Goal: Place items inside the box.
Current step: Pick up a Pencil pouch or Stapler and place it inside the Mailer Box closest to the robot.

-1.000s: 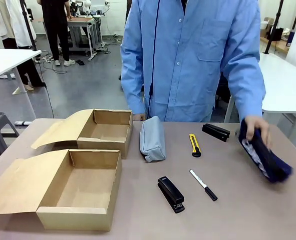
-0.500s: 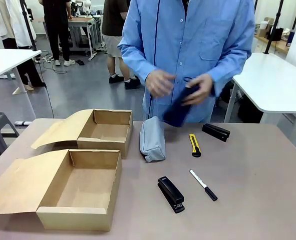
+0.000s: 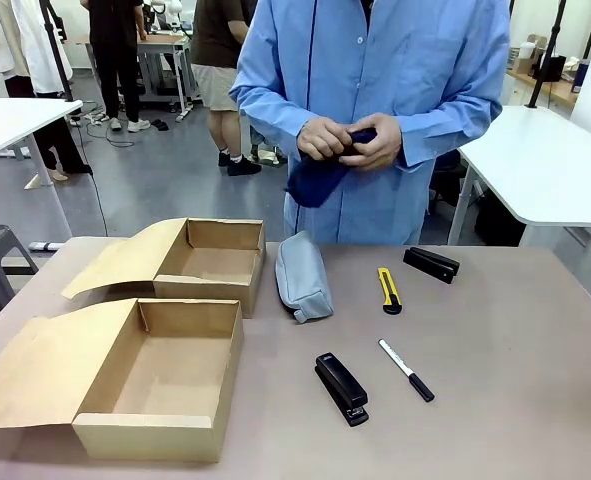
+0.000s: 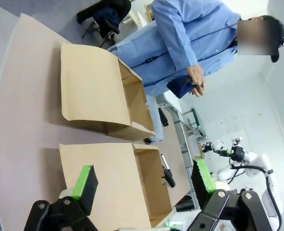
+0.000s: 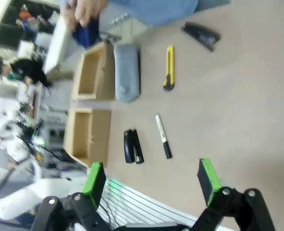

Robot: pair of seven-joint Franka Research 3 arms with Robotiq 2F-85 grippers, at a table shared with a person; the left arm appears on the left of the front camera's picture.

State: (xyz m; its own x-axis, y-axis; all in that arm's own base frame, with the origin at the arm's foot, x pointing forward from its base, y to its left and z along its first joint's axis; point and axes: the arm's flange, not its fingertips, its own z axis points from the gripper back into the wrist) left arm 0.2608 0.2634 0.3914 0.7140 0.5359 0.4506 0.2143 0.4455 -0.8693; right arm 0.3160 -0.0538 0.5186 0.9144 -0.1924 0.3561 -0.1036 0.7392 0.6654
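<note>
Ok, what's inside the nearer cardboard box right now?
The nearer box shows bare cardboard floor, with no items on the part in view. The strip just behind its front wall is hidden from the front camera.

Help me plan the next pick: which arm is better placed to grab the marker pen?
Right, probably. The marker pen lies on the right half of the table, and the right pincer hangs open facing it; the left pincer faces the boxes.
</note>
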